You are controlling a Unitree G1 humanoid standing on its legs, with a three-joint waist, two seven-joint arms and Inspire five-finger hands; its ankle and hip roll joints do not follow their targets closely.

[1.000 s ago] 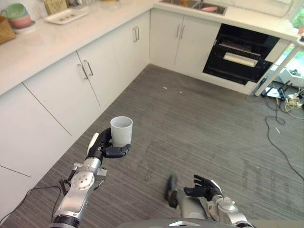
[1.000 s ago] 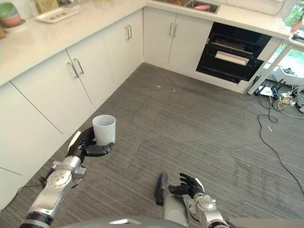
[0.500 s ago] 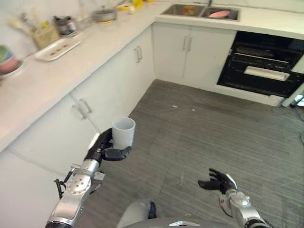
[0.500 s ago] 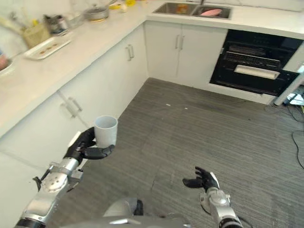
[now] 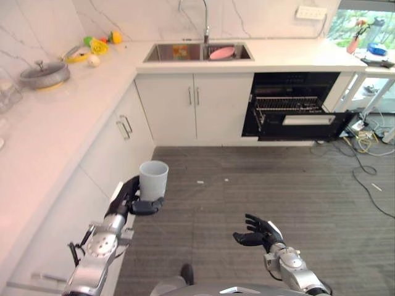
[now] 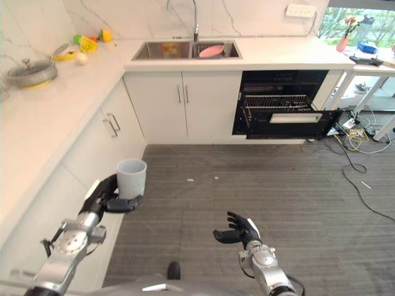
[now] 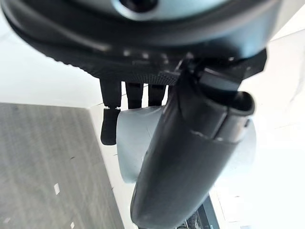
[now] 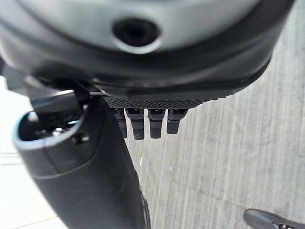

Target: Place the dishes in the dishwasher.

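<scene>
My left robot hand grips the white cup upright, fingers and thumb curled round it, beside the counter; my right robot hand hangs released and empty over the floor. View has swung since a second ago: the open dishwasher beside the sink now faces me, well apart. Judged: carry leg underway.

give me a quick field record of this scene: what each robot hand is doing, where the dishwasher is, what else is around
left robot hand: curled round a white cup, held upright over the floor beside the cabinets
right robot hand: open, holding nothing, low over the floor
dishwasher: open under the counter, right of the sink, rack pulled partly out
sink contents: pink dish
counter: lidded pot, fruit
</scene>
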